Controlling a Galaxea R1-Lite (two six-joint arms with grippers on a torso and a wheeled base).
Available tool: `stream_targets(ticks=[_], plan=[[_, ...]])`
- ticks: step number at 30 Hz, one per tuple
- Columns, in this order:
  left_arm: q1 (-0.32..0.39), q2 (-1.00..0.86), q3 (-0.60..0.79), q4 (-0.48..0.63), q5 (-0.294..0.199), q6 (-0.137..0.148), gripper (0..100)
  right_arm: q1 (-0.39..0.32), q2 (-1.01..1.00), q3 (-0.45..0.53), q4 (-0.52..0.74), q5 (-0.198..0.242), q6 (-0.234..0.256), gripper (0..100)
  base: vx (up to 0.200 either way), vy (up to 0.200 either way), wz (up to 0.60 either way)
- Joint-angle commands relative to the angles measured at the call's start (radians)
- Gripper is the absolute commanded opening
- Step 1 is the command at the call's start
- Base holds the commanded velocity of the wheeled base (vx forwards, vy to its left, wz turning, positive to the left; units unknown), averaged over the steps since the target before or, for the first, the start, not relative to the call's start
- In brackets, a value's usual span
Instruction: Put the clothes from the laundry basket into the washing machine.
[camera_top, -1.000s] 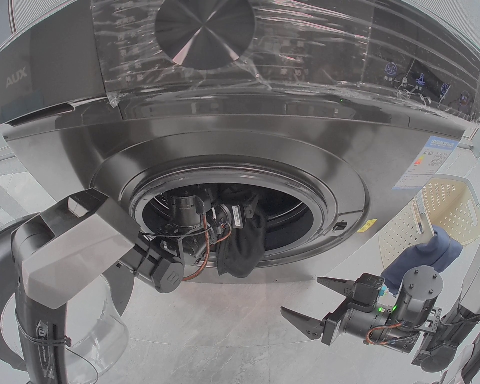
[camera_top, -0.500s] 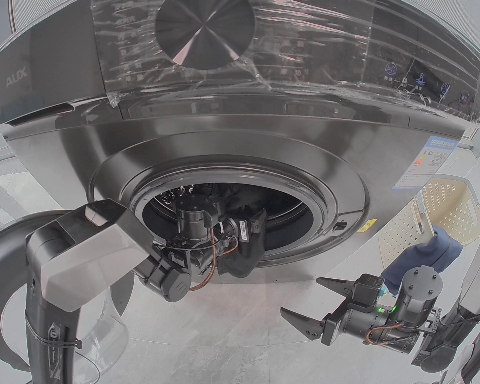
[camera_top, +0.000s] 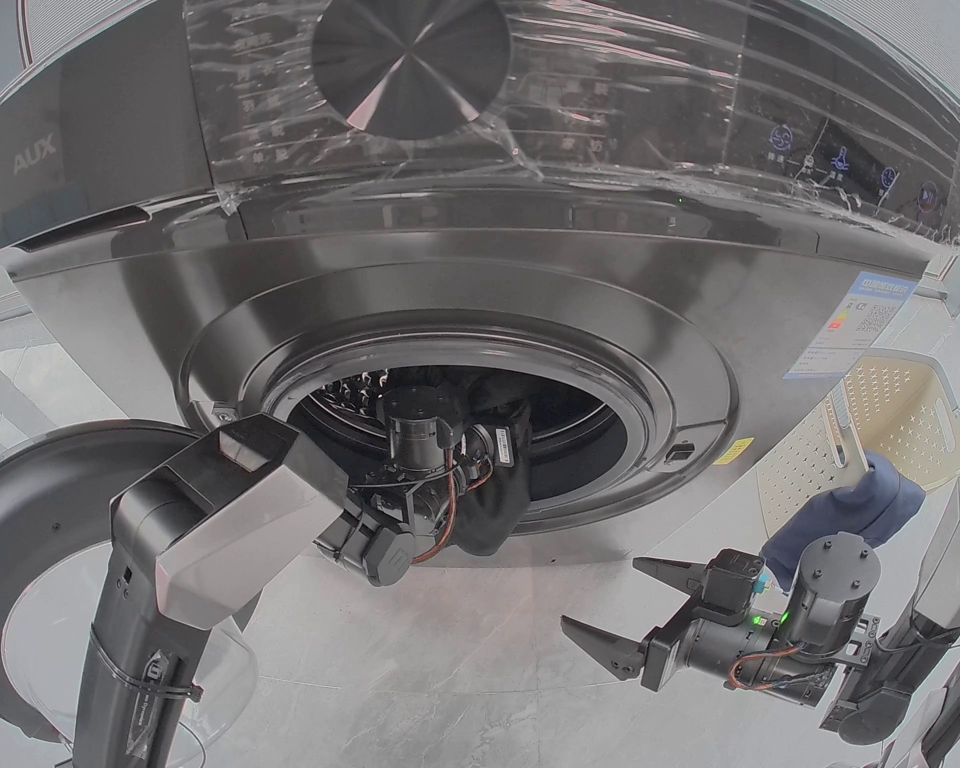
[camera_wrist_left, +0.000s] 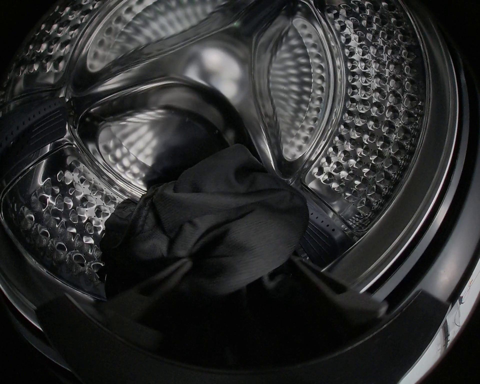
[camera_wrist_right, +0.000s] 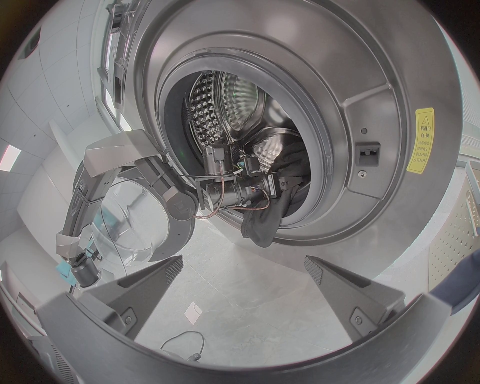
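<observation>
Black cloth, the black garment (camera_wrist_left: 220, 220), sits bunched in the mouth of the washing machine (camera_top: 620, 300). In the left wrist view its bulk swells up in front of the perforated steel drum (camera_wrist_left: 380, 125). In the head view a fold of it hangs out over the lower lip of the round door opening (camera_top: 560, 505) and trails down the front panel. The left gripper (camera_wrist_left: 242, 262) is inside the opening, its fingers still well apart and closing on a thick wad of the garment, one finger on each side of the bunch. The left arm reaches in from the robot's left, across the front of the machine.

The glass door (camera_top: 60, 560) stands swung open on the left side of the machine, low beside the left arm. The right gripper (camera_top: 604, 594) hangs outside the machine, below and to the right of the opening, above the grey stone-look floor (camera_top: 450, 660). Its fingers are spread wide with nothing between them, pointing toward the opening. Behind it, at the machine's right side, stands the cream perforated laundry basket (camera_top: 900, 410), with a blue garment (camera_top: 850, 510) draped over its near rim. Clear plastic film (camera_top: 600, 110) covers the control panel at the top, around a large round dial (camera_top: 410, 60). A yellow sticker (camera_wrist_right: 420, 140) sits on the front panel to the right of the opening.
</observation>
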Motion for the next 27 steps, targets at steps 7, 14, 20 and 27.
stream_targets(ticks=[7,14,20,27], plan=[[0.015,0.031,-0.169,0.030,-0.007,-0.030,0,-0.001,0.022,-0.002,-0.002,0.000,0.000,100,0.000,0.000,0.00],[0.032,0.077,-0.352,0.018,0.041,-0.041,0,0.000,0.022,-0.008,-0.002,0.000,0.000,100,0.000,0.000,0.00],[0.028,0.100,-0.430,0.016,0.068,-0.053,0,0.000,0.021,-0.008,-0.002,0.000,0.000,100,0.000,0.000,0.00],[0.008,-0.004,-0.269,0.019,0.057,-0.055,100,0.002,0.021,-0.008,-0.002,0.000,0.002,100,0.000,0.000,0.00]])
